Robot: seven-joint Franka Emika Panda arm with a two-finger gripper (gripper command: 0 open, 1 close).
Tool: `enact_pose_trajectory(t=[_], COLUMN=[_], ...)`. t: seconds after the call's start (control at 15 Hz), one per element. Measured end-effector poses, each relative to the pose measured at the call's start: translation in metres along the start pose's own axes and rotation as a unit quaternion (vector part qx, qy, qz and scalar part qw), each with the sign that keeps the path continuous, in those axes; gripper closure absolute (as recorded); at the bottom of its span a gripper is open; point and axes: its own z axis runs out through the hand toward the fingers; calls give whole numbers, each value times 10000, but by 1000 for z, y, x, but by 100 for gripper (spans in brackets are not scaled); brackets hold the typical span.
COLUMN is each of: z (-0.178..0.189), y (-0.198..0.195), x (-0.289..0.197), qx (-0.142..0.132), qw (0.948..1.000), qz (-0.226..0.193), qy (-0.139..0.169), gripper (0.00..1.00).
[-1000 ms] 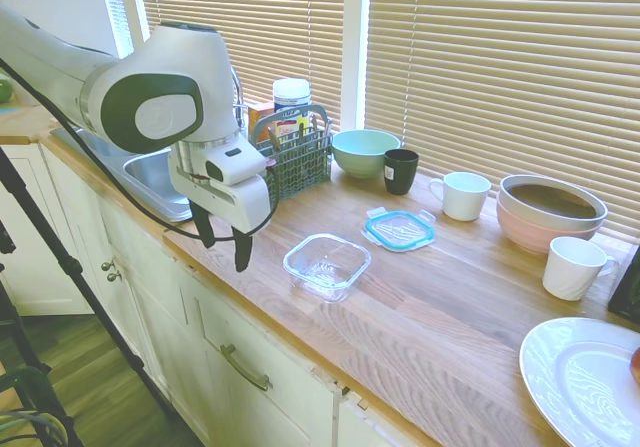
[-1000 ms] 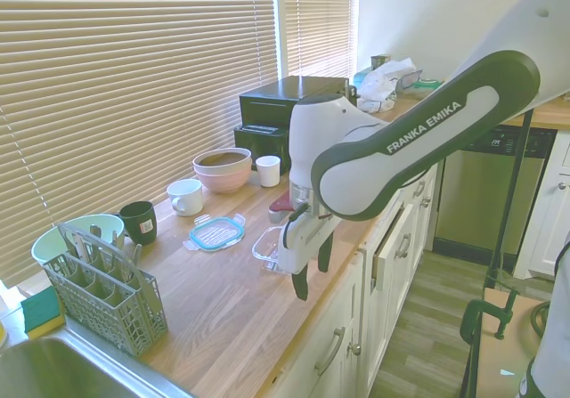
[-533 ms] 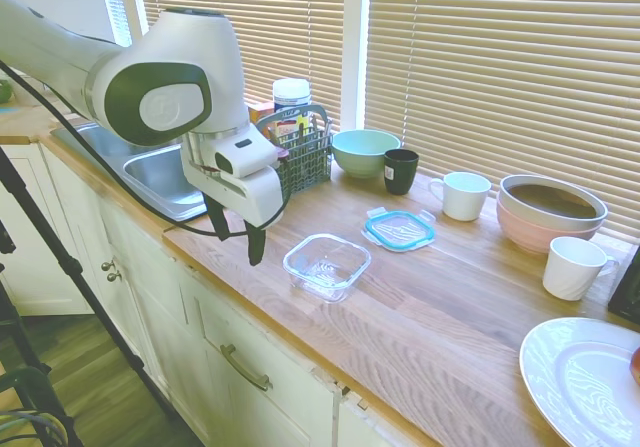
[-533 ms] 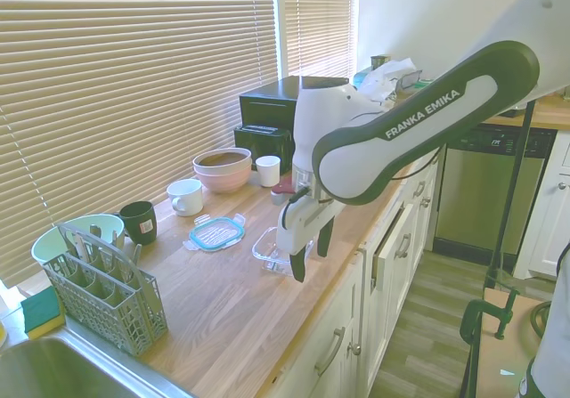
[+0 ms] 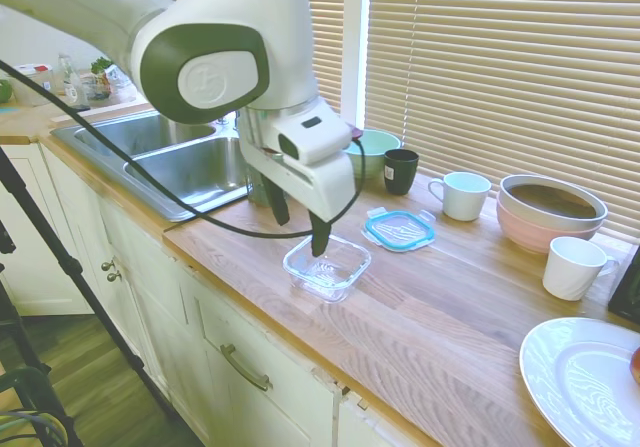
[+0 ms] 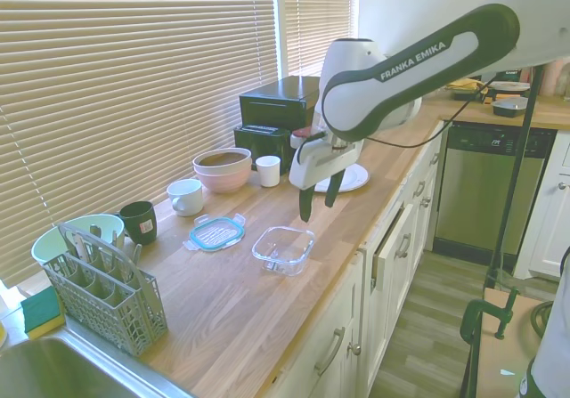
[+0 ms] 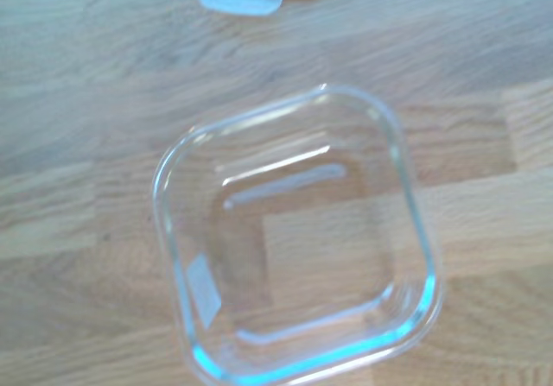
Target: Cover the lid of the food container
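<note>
Overhead, your gripper [image 5: 297, 229] hung above the food container [image 5: 327, 265], its two dark fingers [image 6: 305, 207] spread apart and holding nothing, tips pointing down and clear of the glass. You would have noted the food container sitting uncovered on the wooden counter [image 5: 450, 297], near the front edge; the wrist view looked straight down into the dish [image 7: 296, 243], with nothing inside it. The lid [image 5: 400, 230] lay flat on the counter just beside the container, toward the window blinds, apart from it; only its blue edge and one clear tab [image 7: 240, 0] showed at the border of the wrist view. Behind the lid you had a black cup [image 5: 401, 170] and a white mug [image 5: 465, 195], with a pale green bowl [image 5: 365, 151] beside the black cup. Farther along stood a pink bowl [image 5: 550, 209], another white mug [image 5: 574, 267], and a large white plate [image 5: 585, 382] at the counter's near corner. In the second exterior view, a grey cutlery basket [image 6: 102, 290] stood near the steel sink [image 5: 190, 167], well apart from the container.
</note>
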Motion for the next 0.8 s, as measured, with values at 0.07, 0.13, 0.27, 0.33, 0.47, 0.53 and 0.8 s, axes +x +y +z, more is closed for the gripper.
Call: enact_pose_trajectory(t=[0.07, 0.13, 0.27, 0.33, 0.47, 0.53, 0.8], z=[1, 4, 12, 16, 21, 23, 41], y=[-6, -15, -31, -37, -45, -48, -70], x=[9, 19, 42, 55, 83, 97, 139], qx=[9, 29, 70, 105, 204, 261, 497], qw=[10000, 10000, 9999, 9999, 9997, 9996, 9987], qz=[31, 52, 77, 100, 140, 138, 56], qy=[-3, -15, -42, -50, -43, -35, -43], gripper=[0, 0, 0, 0, 0, 0, 0])
